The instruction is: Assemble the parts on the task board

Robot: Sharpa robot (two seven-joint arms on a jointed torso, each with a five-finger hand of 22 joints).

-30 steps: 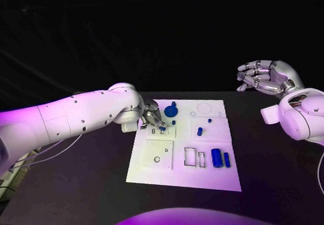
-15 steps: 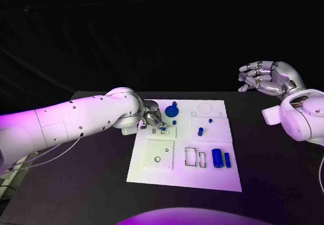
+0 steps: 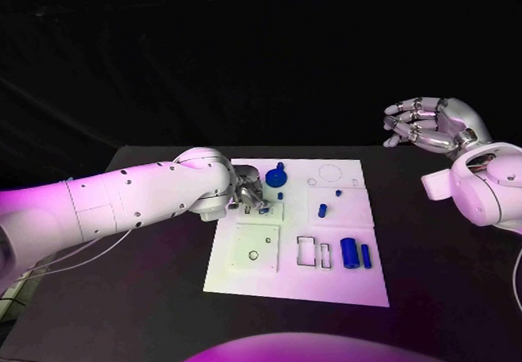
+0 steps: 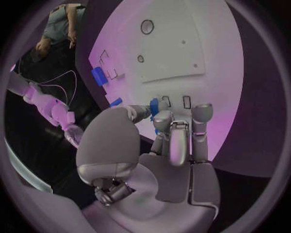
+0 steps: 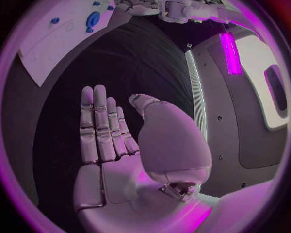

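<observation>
Task board [image 3: 291,288]: white plate flat on the middle of the black table [image 3: 128,316], one corner under the left arm. We count on it, in the head view:

- one round blue disc [image 3: 275,179] near the far edge, with a small blue peg [image 3: 280,166] just beyond it
- one small blue peg [image 3: 279,196] just near of the disc
- one short blue peg [image 3: 322,212] about mid-board, and a tiny blue dot [image 3: 337,194] beyond it
- two blue cylinders lying side by side at the near right: a thick one [image 3: 349,254] and a thin one [image 3: 366,257]

Recesses we can make out: two rectangular slot outlines [image 3: 314,253] just left of the cylinders, bare inside; a circle outline [image 3: 328,176] at the far right, also bare; a raised square plate [image 3: 256,247] with a small hole.

Left hand [image 3: 249,196] low over the board's far left part. In the left wrist view its fingertips [image 4: 162,117] are drawn together beside a small blue part [image 4: 154,106], just by two small slots (whether they actually pinch it, we cannot tell).

Right hand [image 3: 429,124] raised off to the right, well apart from the board; fingers straight and side by side in its wrist view [image 5: 103,127], holding nothing.
</observation>
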